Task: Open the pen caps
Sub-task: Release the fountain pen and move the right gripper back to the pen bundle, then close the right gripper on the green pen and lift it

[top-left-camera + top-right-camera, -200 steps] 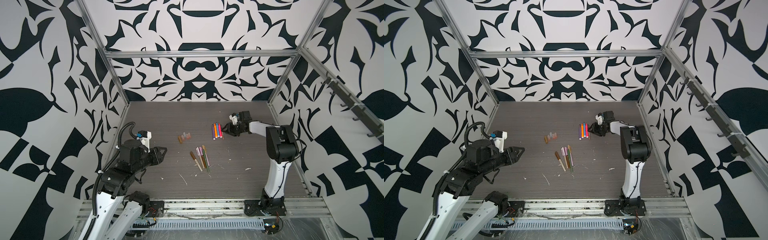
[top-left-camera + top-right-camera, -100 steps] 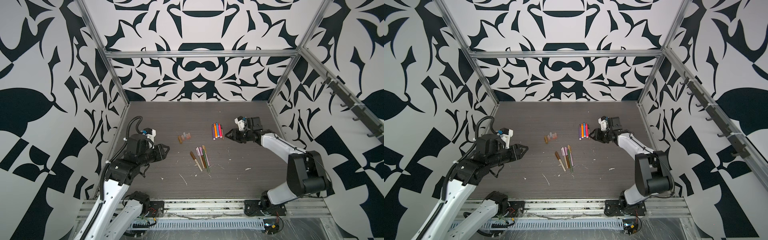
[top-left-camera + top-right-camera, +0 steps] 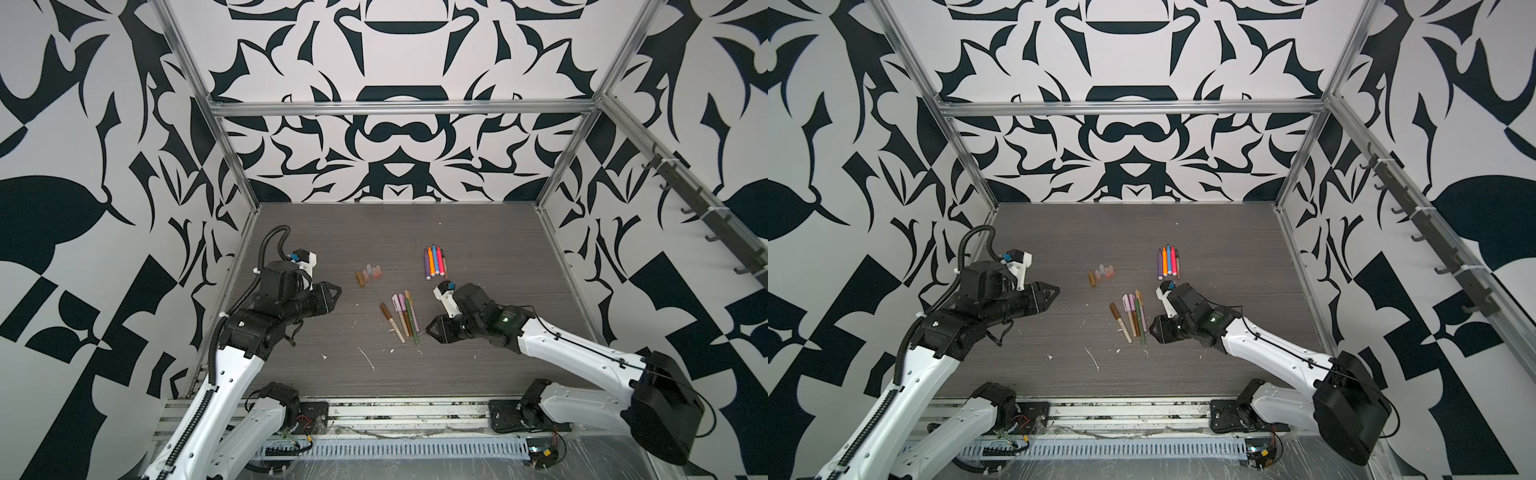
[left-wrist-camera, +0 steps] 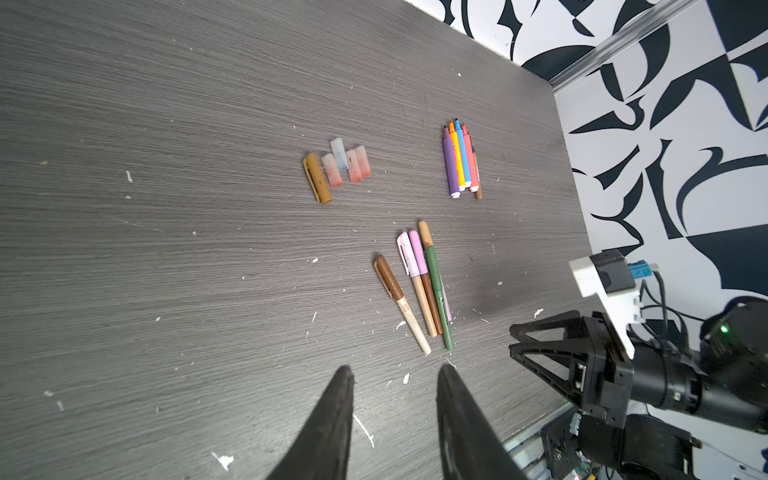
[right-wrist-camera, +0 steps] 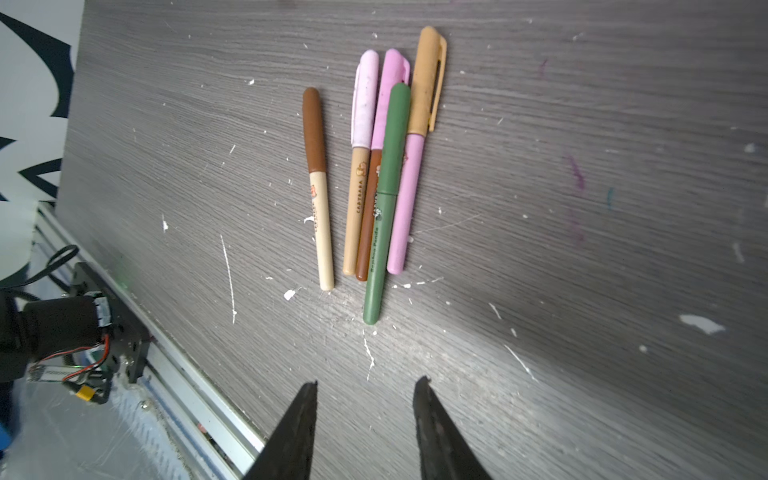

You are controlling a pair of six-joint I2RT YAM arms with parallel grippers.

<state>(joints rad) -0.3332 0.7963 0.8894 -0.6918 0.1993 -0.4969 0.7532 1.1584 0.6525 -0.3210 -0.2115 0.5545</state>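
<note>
Several capped pens (image 3: 401, 316) (image 3: 1133, 316) lie side by side mid-table: brown-capped cream, pale pink, lilac, green, tan-capped pink (image 5: 376, 178) (image 4: 422, 286). Further back lies a row of uncapped pens (image 3: 434, 262) (image 3: 1169, 263) (image 4: 461, 162) in purple, orange, blue, pink-red and brown. To their left lie loose pen caps (image 3: 369, 273) (image 3: 1101, 274) (image 4: 338, 168), one brown and several pale pinkish. My right gripper (image 3: 430, 332) (image 3: 1152, 328) (image 5: 368, 382) (image 4: 515, 338) hovers open and empty just right of the capped pens' near ends. My left gripper (image 3: 337, 292) (image 3: 1055, 289) (image 4: 395, 372) is open and empty, left of the pens.
White flecks of debris (image 3: 368, 359) (image 5: 228, 274) are scattered over the grey wood-grain table (image 3: 498, 257). An aluminium rail (image 3: 407, 409) (image 5: 199, 395) runs along the front edge. Patterned walls close in the left, right and back sides.
My right gripper swung from beside the uncapped pens at the back down to the near end of the capped pens. My left gripper reached further toward the middle, its jaws a little narrower.
</note>
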